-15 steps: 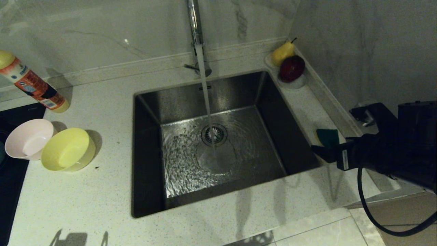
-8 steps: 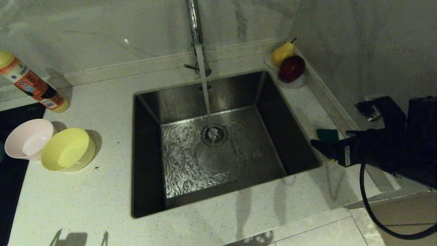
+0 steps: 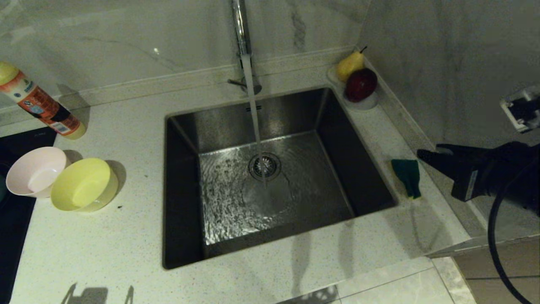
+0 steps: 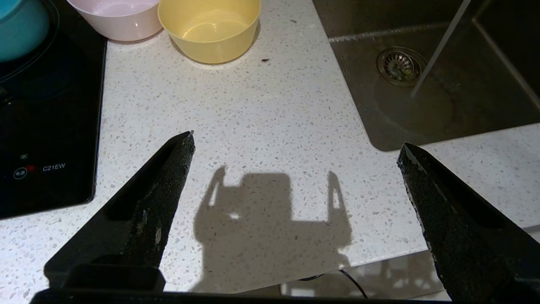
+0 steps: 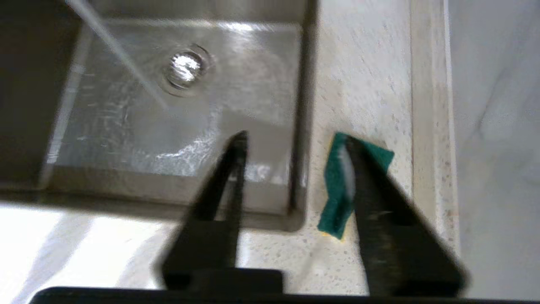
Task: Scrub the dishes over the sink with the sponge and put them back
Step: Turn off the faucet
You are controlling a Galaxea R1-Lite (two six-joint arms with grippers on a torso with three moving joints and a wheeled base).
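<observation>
The green-topped sponge [image 3: 407, 176] lies twisted on the counter strip right of the sink [image 3: 181, 169], its yellow foam showing at the near end. My right gripper [image 3: 430, 151] hovers just right of it and above it, jaws apart with nothing between them. In the right wrist view the sponge [image 5: 336, 185] lies under one finger of the right gripper [image 5: 295, 138]. The pink bowl [image 3: 36, 171] and yellow bowl [image 3: 84, 183] stand on the counter at far left, the light blue bowl [image 4: 17, 25] on the black hob. My left gripper [image 4: 296, 141] is parked open over the near counter.
The faucet [image 3: 240, 29] runs a stream onto the sink floor just in front of the drain strainer [image 3: 264, 165]. A white dish with a pear [image 3: 349, 65] and a dark red fruit [image 3: 361, 84] sits in the back right corner. A cleaner bottle [image 3: 40, 107] leans at back left. The wall rises close on the right.
My right gripper has pulled back to the right and lifted away from the sponge, which now shows in full on the counter. The left arm has not moved.
</observation>
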